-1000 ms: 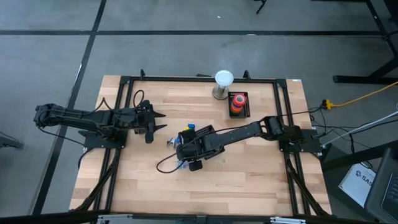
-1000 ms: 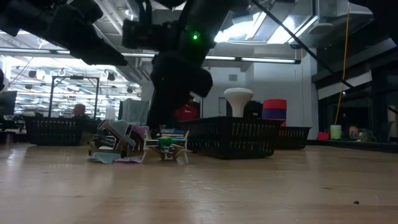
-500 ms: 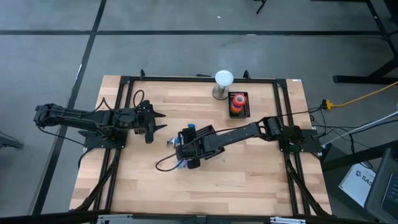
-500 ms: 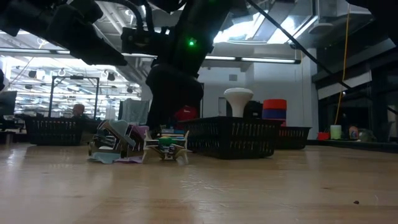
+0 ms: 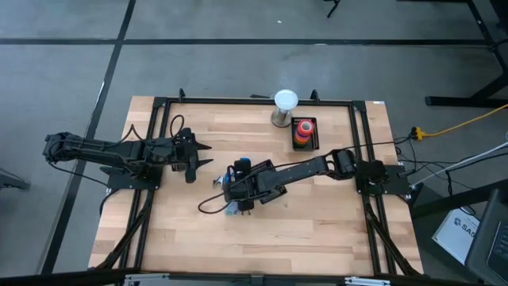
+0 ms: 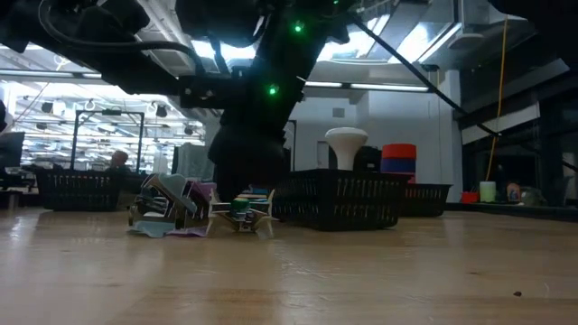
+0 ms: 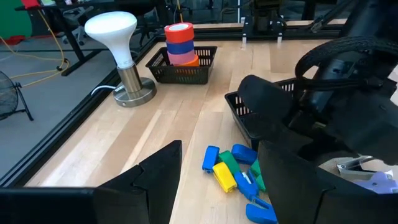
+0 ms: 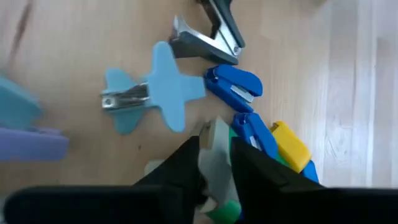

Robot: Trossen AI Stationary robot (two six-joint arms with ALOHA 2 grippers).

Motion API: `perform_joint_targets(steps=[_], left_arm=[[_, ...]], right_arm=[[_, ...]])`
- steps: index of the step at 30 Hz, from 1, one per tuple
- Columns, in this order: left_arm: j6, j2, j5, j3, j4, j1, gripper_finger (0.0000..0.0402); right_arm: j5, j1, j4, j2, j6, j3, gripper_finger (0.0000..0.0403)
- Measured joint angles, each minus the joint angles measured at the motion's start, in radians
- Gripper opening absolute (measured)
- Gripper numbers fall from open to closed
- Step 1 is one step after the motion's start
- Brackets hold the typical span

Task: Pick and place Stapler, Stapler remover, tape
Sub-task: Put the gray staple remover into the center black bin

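**Q:** Staple removers and staplers — where do they lie, nearest first?

**A:** From the right wrist camera, the right gripper [image 8: 214, 163] is closing around a pale grey-and-green staple remover [image 8: 217, 149], its dark fingers on each side. Just beyond it, touching or nearly so, lie a yellow mini stapler [image 8: 289, 146] and a blue mini stapler [image 8: 234, 84]. A light-blue staple remover [image 8: 155, 93] sits beside those, and a black-and-chrome staple remover [image 8: 211, 34] lies farther on.

**Q:** How crowded is that spot?

**A:** It is a tight cluster near the middle of the wooden table [image 5: 317, 230]. The side of the table nearer the camera stands open in the low view, bare planks up to the edge.

**Q:** And the other arm?

**A:** The left gripper [image 5: 202, 156] waits over the left part of the table, fingers half open, well apart from the cluster.

**Q:** What stands farthest?

**A:** Toward the far edge, a small black basket [image 5: 311, 141] holds a stack of tape rolls [image 5: 303, 129], red on top. Just beside it stands a white dome lamp [image 5: 285, 101] on a metal base. A black frame rail [image 5: 254, 101] runs along that edge.
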State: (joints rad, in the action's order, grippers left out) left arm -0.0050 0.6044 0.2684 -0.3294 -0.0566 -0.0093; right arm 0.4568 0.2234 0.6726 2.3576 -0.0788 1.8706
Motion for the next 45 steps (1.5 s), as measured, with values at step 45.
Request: perform_joint_targets(steps=[45], left_arm=[[0.000,0.000,0.000,0.000,0.001,0.000,0.0210]], right_arm=[[0.161,0.042,0.436,-0.136,0.285,0.110,0.0003]])
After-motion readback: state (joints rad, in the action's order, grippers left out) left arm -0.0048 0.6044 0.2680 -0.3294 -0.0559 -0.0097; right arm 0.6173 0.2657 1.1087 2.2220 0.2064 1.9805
